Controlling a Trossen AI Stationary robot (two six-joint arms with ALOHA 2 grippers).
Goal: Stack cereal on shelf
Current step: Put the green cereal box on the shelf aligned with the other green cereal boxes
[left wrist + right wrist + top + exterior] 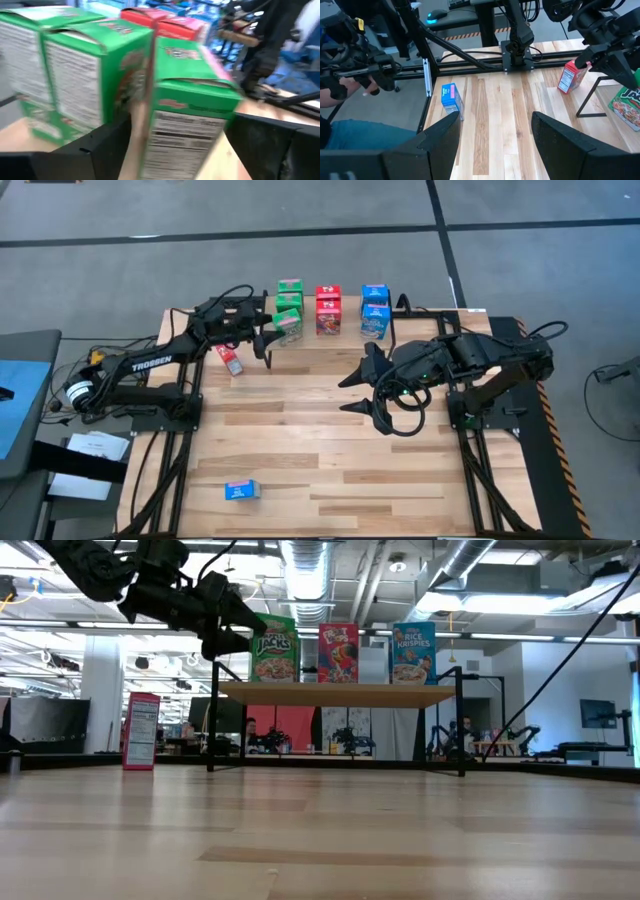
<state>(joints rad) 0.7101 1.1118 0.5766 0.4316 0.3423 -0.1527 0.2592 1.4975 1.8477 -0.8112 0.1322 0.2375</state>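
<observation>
Cereal boxes: three green (289, 307), three red (328, 310), three blue (375, 308).

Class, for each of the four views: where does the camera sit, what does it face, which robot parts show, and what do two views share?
High: overhead, facing down; both arms, shelf.
Low: tabletop level, facing the shelf front; left gripper beside a green cereal box.
Left wrist: facing green boxes, that box between its fingers.
Right wrist: faces across the table, open right gripper.
Shared: the stray red box appears in high, low and right wrist.
</observation>
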